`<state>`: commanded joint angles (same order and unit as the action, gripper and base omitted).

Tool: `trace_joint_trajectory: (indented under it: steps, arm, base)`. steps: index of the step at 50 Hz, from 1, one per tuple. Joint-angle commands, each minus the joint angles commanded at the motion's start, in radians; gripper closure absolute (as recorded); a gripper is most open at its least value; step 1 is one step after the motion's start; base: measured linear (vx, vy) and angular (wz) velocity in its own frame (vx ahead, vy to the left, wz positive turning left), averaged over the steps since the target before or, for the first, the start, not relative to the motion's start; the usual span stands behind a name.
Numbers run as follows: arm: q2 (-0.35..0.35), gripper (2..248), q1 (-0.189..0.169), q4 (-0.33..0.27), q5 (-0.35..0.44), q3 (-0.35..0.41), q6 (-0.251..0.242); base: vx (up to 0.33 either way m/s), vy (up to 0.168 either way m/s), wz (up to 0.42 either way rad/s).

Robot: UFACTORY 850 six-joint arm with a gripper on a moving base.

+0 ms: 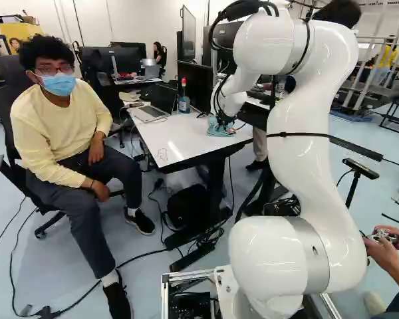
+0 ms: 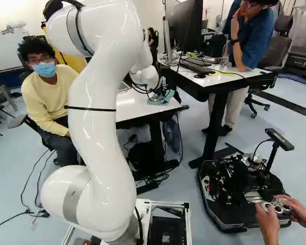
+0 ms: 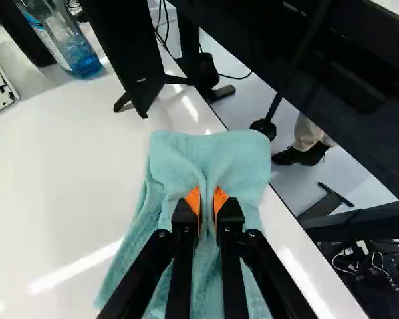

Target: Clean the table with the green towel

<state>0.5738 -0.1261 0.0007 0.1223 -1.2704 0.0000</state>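
Pinching fuzzy towel (image 3: 243, 156) (rather rumpled)

Left base view: towel (image 1: 219, 128) on table (image 1: 176, 147), at right-hand end. Laptop (image 1: 161, 103) farther left; bottle (image 1: 184, 102) just right of laptop; monitor (image 1: 201, 83) right of bottle. Right base view: desk (image 2: 209, 84) right of table, keyboard (image 2: 195, 65) on it. Equipment platform (image 2: 215, 217) on floor, nearer than desk.
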Motion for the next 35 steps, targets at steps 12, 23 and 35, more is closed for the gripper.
trace_joint_trajectory:
  steps: [12, 23, 35]
  arm:
    - [0.0, 206, 0.0, 0.001, 0.005, 0.0, 0.0]
    - [0.0, 207, 0.0, 0.001, 0.005, 0.0, 0.0]
    - [-0.001, 209, 0.0, 0.001, 0.005, 0.0, 0.0]
  base:
    - [0.0, 0.0, 0.0]
    - [0.0, 0.0, 0.0]
    - [0.0, 0.0, 0.0]
